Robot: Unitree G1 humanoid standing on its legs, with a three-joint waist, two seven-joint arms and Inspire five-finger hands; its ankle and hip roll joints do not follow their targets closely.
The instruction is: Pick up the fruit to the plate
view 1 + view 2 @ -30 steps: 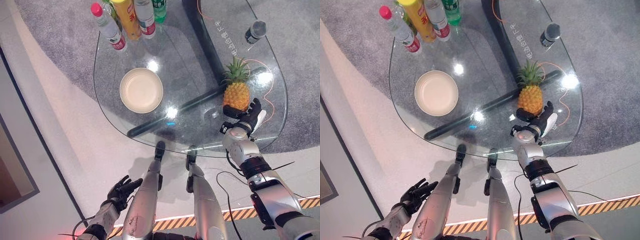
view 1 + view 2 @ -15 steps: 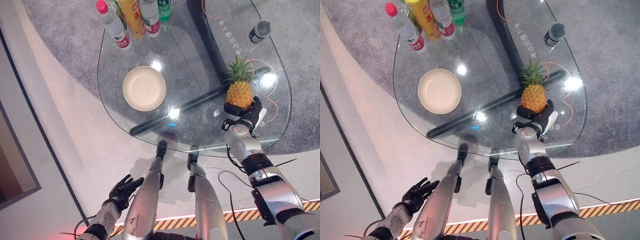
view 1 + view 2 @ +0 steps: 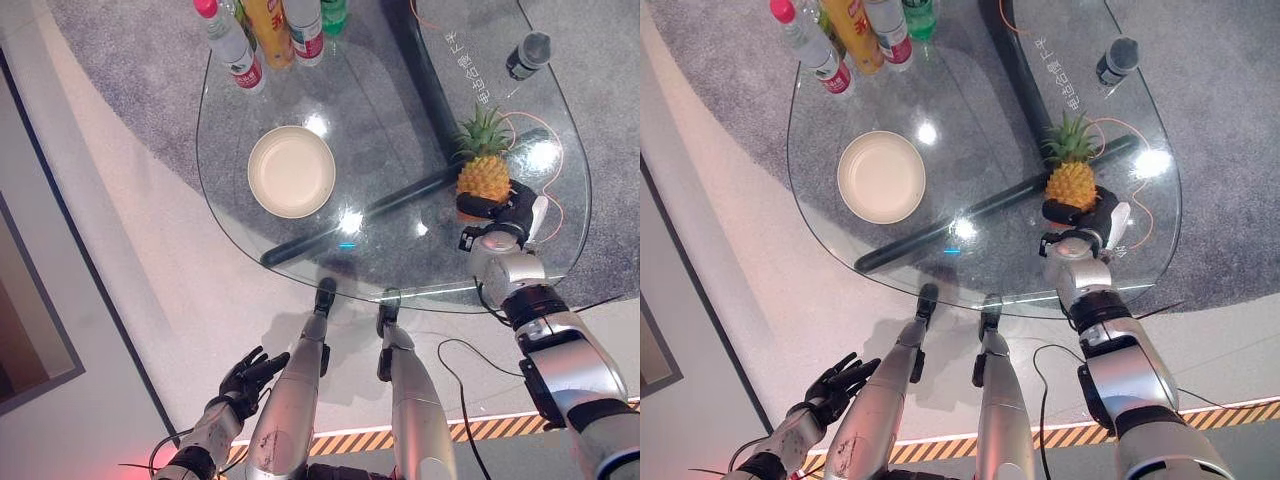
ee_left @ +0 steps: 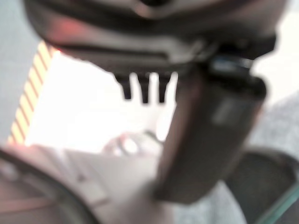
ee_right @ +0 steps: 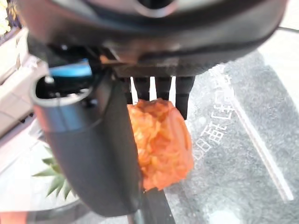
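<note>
Gripping pineapple [image 3: 484, 175] — robot hand [image 3: 506, 212]

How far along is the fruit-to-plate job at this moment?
Early. The right hand is wrapped round the base of the pineapple, which lies on the glass table. Lifting it and carrying it to the empty plate is left. The left hand hangs open below the table.
</note>
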